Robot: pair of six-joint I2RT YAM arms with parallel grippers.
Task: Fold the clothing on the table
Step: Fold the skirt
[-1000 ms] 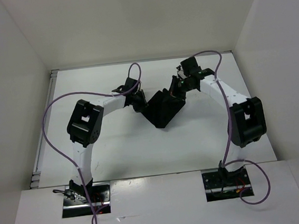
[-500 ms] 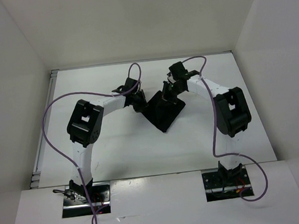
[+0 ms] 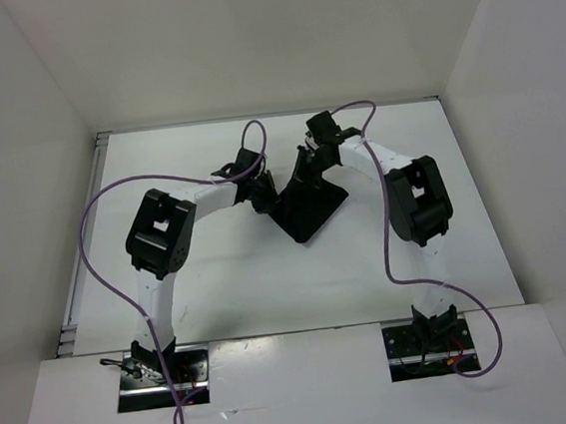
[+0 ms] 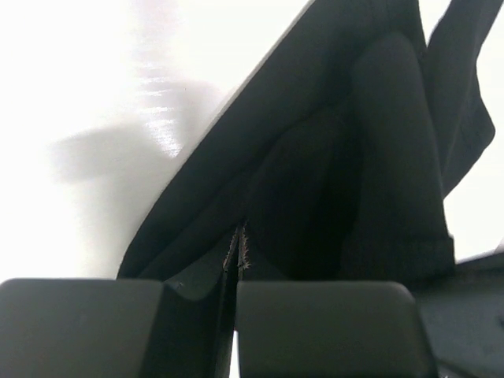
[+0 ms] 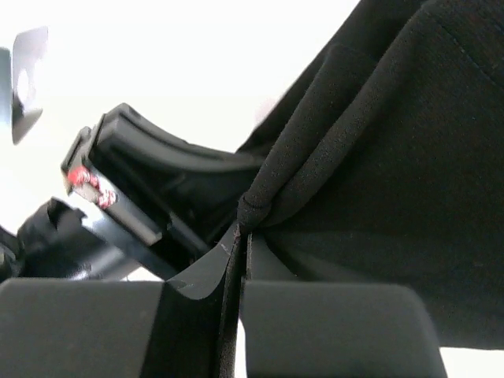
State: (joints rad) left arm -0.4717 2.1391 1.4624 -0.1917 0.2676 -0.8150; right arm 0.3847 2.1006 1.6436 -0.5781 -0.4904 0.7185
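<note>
Clothing [image 3: 311,212] lies bunched into a compact black diamond at the upper centre of the top view, resting on the white worktop [image 3: 220,288] between the two arms. Left gripper [image 3: 261,198] is fully closed on the garment's left corner, with a fold of fabric pinched between its jaws (the left wrist view shows the pinch close up). Right gripper [image 3: 306,174] is likewise fully closed, clamping a doubled fabric edge at the garment's upper side, near the left gripper.
</note>
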